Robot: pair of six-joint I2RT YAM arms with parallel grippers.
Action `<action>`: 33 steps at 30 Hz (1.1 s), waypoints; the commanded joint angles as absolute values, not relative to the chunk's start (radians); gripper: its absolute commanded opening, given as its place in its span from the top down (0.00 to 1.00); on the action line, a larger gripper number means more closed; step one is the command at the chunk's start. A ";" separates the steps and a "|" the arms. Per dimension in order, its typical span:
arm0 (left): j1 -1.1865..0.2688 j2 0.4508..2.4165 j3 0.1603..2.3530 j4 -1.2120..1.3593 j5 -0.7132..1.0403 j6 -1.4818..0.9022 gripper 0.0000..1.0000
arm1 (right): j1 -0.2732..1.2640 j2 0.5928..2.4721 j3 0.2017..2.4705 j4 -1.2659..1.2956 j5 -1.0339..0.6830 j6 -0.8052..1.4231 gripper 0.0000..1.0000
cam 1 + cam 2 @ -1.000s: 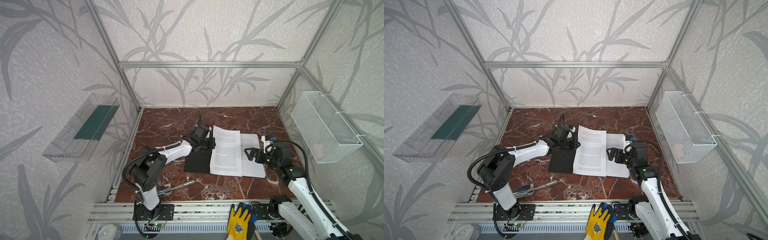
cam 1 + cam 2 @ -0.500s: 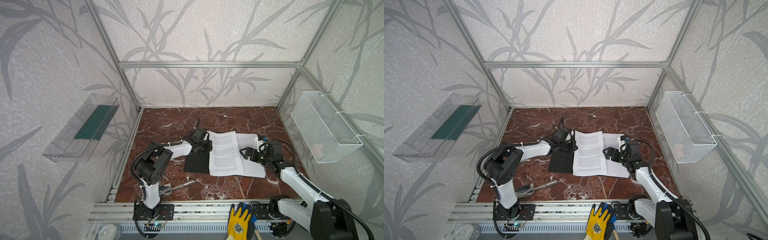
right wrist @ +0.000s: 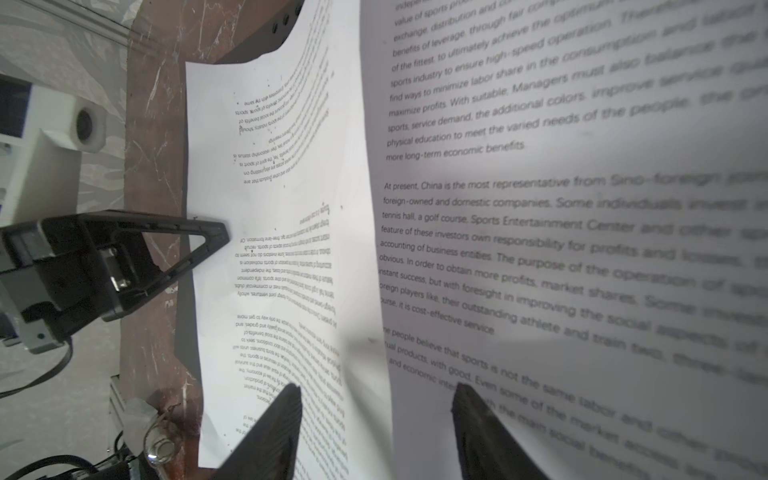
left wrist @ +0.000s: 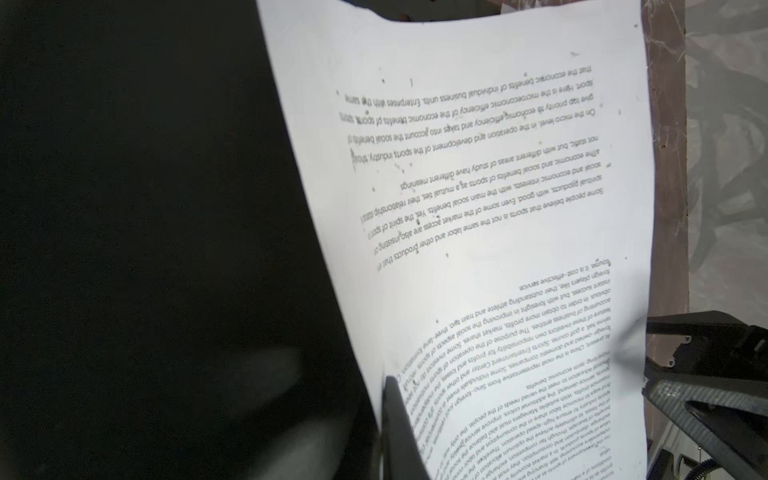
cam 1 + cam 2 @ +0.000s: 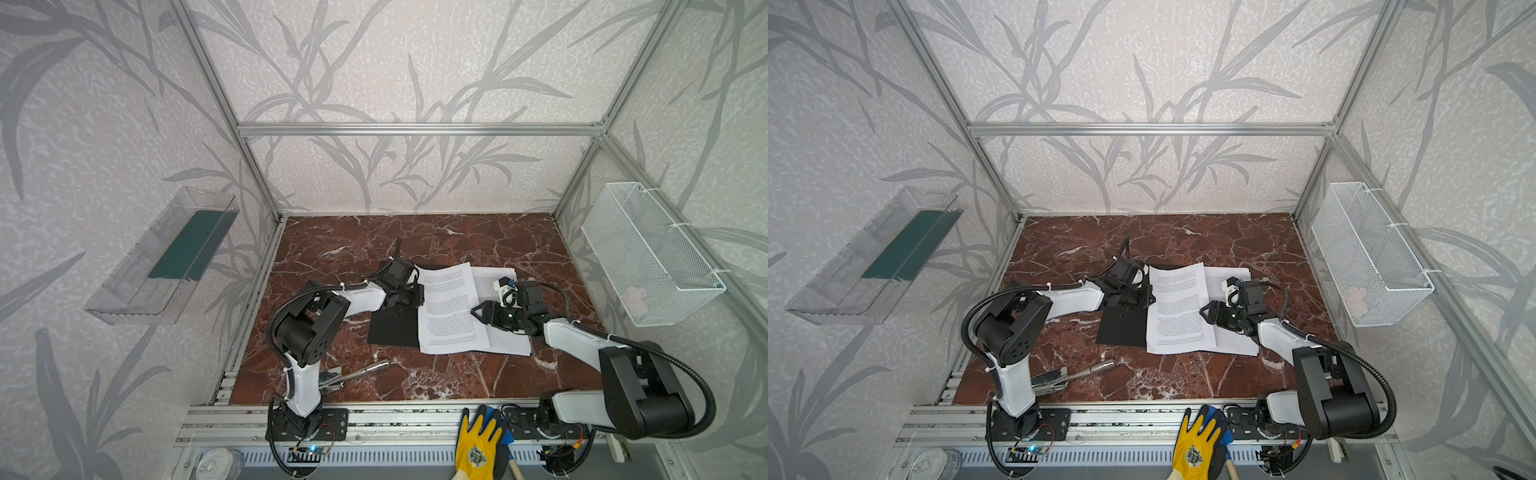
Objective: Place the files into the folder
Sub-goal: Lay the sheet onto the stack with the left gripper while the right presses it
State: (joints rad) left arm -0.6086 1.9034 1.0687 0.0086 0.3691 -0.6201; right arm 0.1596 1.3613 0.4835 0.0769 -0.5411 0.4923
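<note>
Folder point(image 5: 392, 330) open flat on marble table point(image 5: 415, 237), black inside up. Files point(image 5: 507, 345) stacked just beside it, maybe over its right half, can't tell. Nothing tucked in, folder not closed yet.

Left gripper point(image 5: 417, 291) squeezed tight, looks pinched on top sheet point(image 5: 449, 316) edge, that 1 sheet bowed up. Right gripper point(image 5: 478, 311) jaws apart, straddling the opposite edge.

Metal tool point(image 5: 365, 370) and yellow glove point(image 5: 478, 440) out front, well clear.

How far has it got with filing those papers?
Still under way: the folder lies open, black inside up, with the files piled over its right half. In hand: the left fingers are shut on the top sheet at its left edge; the right fingers stand apart at its right edge. Left, probably: squaring the sheets and closing the cover.
</note>
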 commanded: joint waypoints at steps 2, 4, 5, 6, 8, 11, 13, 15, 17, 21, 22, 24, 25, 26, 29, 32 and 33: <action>-0.609 1.921 1.083 0.003 0.381 -0.609 1.00 | 0.166 1.379 0.515 0.146 -0.617 0.516 0.49; -0.608 1.923 1.083 0.002 0.380 -0.608 1.00 | 0.166 1.384 0.514 0.161 -0.639 0.523 0.54; -0.608 1.922 1.083 0.000 0.378 -0.607 1.00 | 0.168 1.384 0.513 0.168 -0.647 0.526 0.56; -0.608 1.922 1.083 0.000 0.376 -0.606 1.00 | 0.168 1.384 0.512 0.173 -0.653 0.529 0.58; -0.608 1.923 1.083 0.000 0.376 -0.606 1.00 | 0.169 1.378 0.509 0.187 -0.666 0.535 0.62; -0.608 1.928 1.085 0.000 0.374 -0.605 1.00 | 0.173 1.367 0.506 0.195 -0.673 0.537 0.67; -0.608 1.929 1.086 0.000 0.376 -0.606 1.00 | 0.175 1.364 0.506 0.193 -0.675 0.536 0.69; -0.608 1.931 1.086 0.002 0.379 -0.606 1.00 | 0.175 1.367 0.507 0.193 -0.673 0.535 0.73; -0.607 1.934 1.086 0.002 0.383 -0.608 1.00 | 0.176 1.377 0.510 0.193 -0.672 0.536 0.76; -0.608 1.940 1.086 0.010 0.388 -0.611 1.00 | 0.178 1.403 0.515 0.192 -0.671 0.538 0.79; -0.607 1.941 1.086 0.011 0.389 -0.612 1.00 | 0.178 1.409 0.515 0.193 -0.673 0.539 0.80; -0.607 1.941 1.086 0.012 0.391 -0.614 1.00 | 0.178 1.413 0.517 0.193 -0.674 0.542 0.83; -0.607 1.941 1.086 0.013 0.391 -0.614 1.00 | 0.178 1.412 0.516 0.193 -0.673 0.543 0.83; -0.606 1.941 1.085 0.015 0.393 -0.614 1.00 | 0.178 1.410 0.515 0.193 -0.671 0.543 0.85; -0.607 1.942 1.085 0.018 0.394 -0.617 1.00 | 0.178 1.408 0.515 0.188 -0.668 0.542 0.91; -0.607 1.939 1.085 0.023 0.405 -0.621 1.00 | 0.178 1.400 0.518 0.181 -0.670 0.541 0.97; -0.607 1.935 1.085 0.025 0.414 -0.625 1.00 | 0.178 1.395 0.520 0.178 -0.671 0.540 1.00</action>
State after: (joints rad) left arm -0.6083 1.9270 1.0695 0.0109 0.3943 -0.6216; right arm 0.1722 1.4067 0.4927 0.1787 -0.6601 0.5480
